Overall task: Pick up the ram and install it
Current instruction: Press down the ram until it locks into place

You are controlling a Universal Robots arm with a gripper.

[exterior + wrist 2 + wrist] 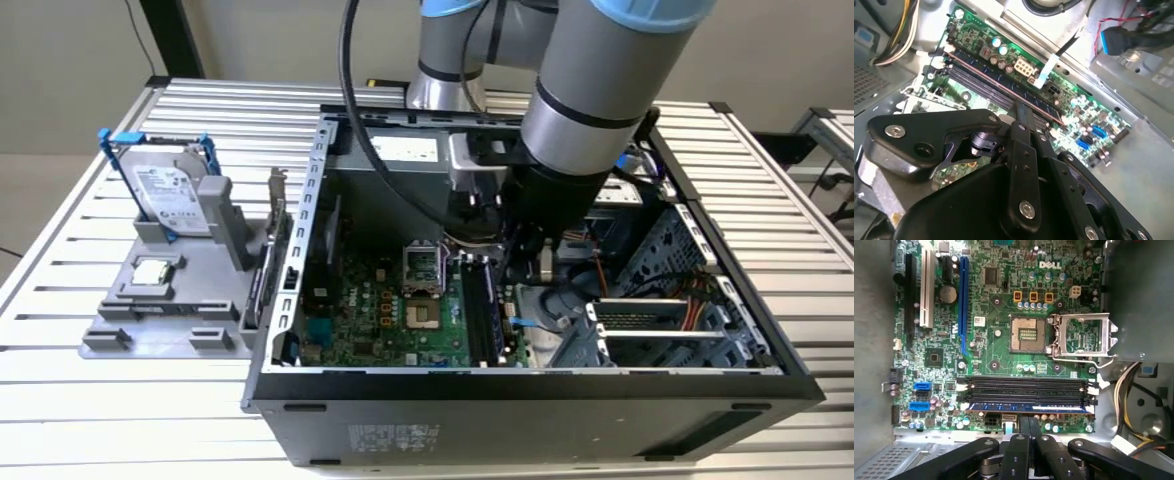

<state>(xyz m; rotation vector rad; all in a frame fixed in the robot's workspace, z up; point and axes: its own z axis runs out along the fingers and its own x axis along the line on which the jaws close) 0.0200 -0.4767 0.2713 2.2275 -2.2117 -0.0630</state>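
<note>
The ram [1026, 407] is a long thin stick standing edge-up in the motherboard slot nearest my fingers, beside the empty black memory slots [1024, 387]. In the second wrist view the ram [984, 80] runs diagonally across the green board, with a reddish top edge. My gripper [1030, 424] is shut, its two black fingers pressed together and their tips held above the stick's top edge near its middle. The fingertip [1023, 112] lies right over the stick. In the exterior view the gripper [518, 270] reaches down inside the open computer case [287, 290].
An open CPU socket [1029, 334] with its raised metal latch frame [1081, 335] lies beyond the memory slots. Cable bundles [1134, 390] crowd one side. Outside the case, a grey fixture [174, 310] holds a blue-framed hard drive [167, 190] and a small silver chip [154, 270].
</note>
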